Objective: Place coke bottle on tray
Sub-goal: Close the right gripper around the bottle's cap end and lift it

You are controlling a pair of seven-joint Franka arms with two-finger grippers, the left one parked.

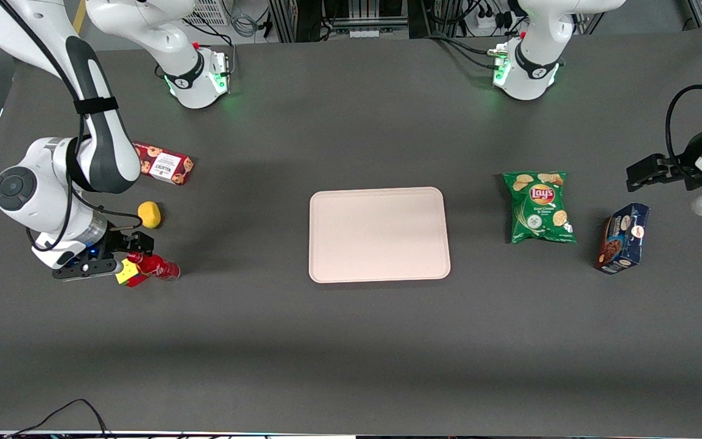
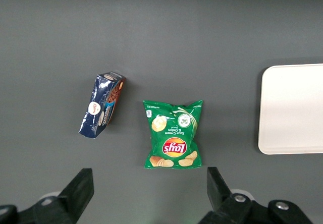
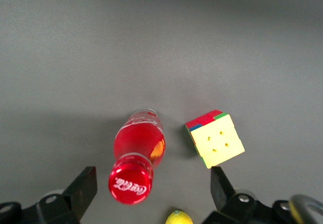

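The gripper (image 3: 151, 191) hangs over the working arm's end of the table with its jaws spread wide, holding nothing. The coke bottle (image 3: 136, 161) stands upright between the two fingers, its red cap closer to one finger than to the other, so the grasp is not yet centred. The step in hand, as I judge it, is the descent and closing on the bottle.

To do it well, the jaws should first shift sideways until the cap sits midway between them. A puzzle cube (image 3: 215, 138) stands just beside the bottle, close to the line of the other finger (a finger coming straight down there could land on the cube or push it into the bottle). A yellow lemon (image 1: 149, 214) lies near too, farther from the front camera than the bottle. Closing on the body below the cap, rather than on the cap itself, should give a steadier hold, since the bottle is round and smooth and may slip or tip if pinched off centre.

The tray (image 1: 379, 235) lies bare, well apart from the jaws toward the middle of the table, so the carry needs a clean lift first.
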